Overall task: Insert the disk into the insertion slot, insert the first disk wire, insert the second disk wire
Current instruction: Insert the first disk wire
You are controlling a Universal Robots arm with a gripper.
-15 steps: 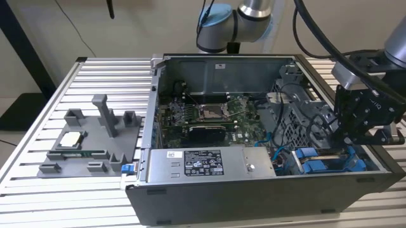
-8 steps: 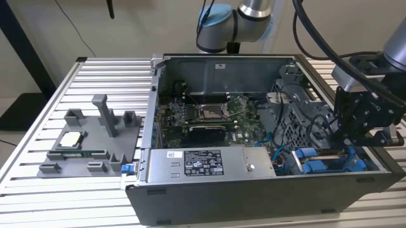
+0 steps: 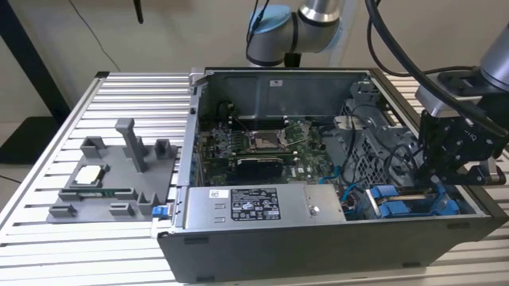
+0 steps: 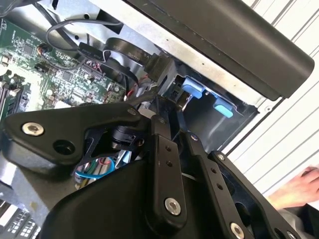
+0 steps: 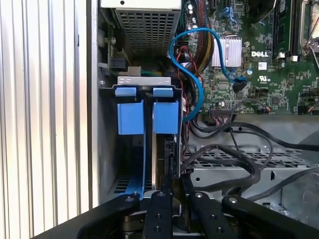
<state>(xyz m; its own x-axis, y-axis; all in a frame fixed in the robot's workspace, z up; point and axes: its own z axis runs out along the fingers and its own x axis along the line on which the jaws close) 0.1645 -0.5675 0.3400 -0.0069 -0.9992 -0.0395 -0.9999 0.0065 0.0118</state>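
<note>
The disk (image 3: 397, 207) sits in the insertion slot (image 5: 133, 164) at the case's front corner on the exterior view's right. Its bright blue carrier tabs (image 5: 165, 115) stand side by side at the slot's mouth. My gripper (image 3: 435, 179) reaches down into the case right over the disk. In both wrist views its fingers (image 5: 160, 209) stand close together. They pinch a black disk wire connector (image 5: 170, 158) set against the disk's end by the blue tabs (image 4: 192, 92). A black wire (image 4: 119, 47) runs off from that connector. Whether the connector is seated is hidden.
A grey labelled power-supply box (image 3: 254, 205) lies along the case front, the motherboard (image 3: 263, 143) behind it. A blue cable (image 5: 192, 74) and black cables (image 5: 234, 164) loop over the perforated drive cage (image 5: 224, 157). A grey parts fixture (image 3: 111, 179) stands outside. A person's hand (image 4: 301, 186) rests nearby.
</note>
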